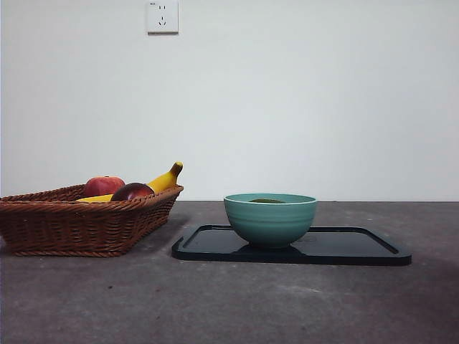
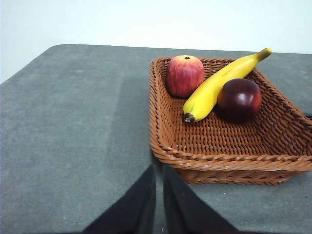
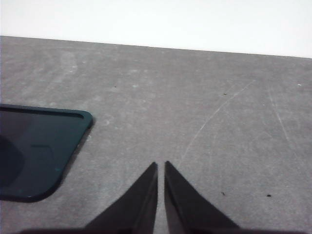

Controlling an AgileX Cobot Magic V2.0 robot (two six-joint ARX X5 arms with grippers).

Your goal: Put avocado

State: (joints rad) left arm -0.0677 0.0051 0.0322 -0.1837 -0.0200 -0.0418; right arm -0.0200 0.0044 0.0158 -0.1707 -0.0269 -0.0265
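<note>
The avocado (image 1: 267, 201) shows only as a dark green sliver just inside the rim of a teal bowl (image 1: 270, 218). That bowl stands on a black tray (image 1: 351, 247). My left gripper (image 2: 159, 166) is shut and empty, over the table just short of the wicker basket (image 2: 219, 161). Shut and empty too, my right gripper (image 3: 161, 164) hangs above bare table beside a corner of the tray (image 3: 34, 151). Neither gripper appears in the front view.
The wicker basket (image 1: 86, 222) at the left holds a red apple (image 2: 185, 75), a banana (image 2: 214, 87) and a dark reddish-purple fruit (image 2: 239, 99). A wall socket (image 1: 162, 16) sits high on the white wall behind.
</note>
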